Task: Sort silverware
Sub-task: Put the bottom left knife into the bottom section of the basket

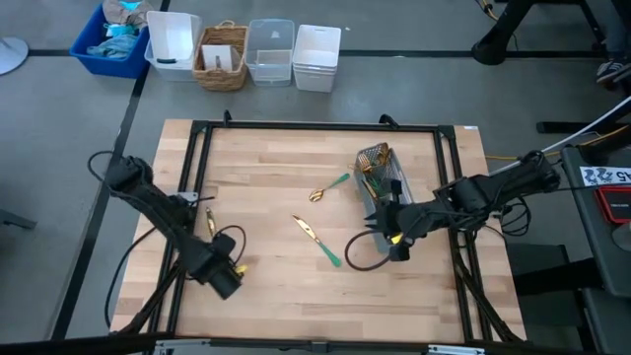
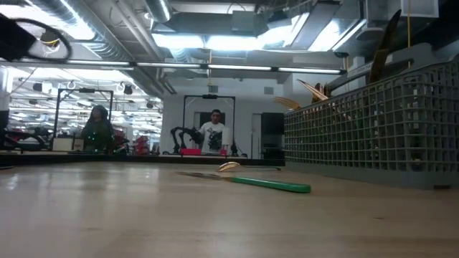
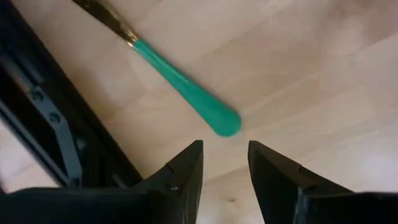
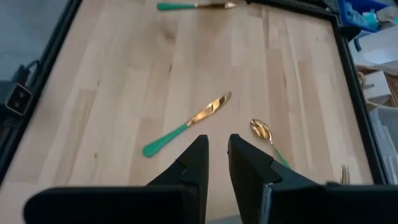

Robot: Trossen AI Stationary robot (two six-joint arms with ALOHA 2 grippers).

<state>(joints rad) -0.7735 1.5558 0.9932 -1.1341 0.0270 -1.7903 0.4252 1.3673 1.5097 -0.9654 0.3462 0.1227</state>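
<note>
With both jaws slightly spread and empty, the left gripper (image 3: 225, 165) hovered near a knife (image 3: 180, 81) whose slim handle could slip across the tabletop (image 1: 276, 177).

Left gripper (image 3: 225, 163) and right gripper (image 4: 217, 155), jaws slightly parted.

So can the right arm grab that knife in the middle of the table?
Probably yes. The right gripper hovers just short of the knife, fingers slightly apart, and only bare table lies between them.
</note>
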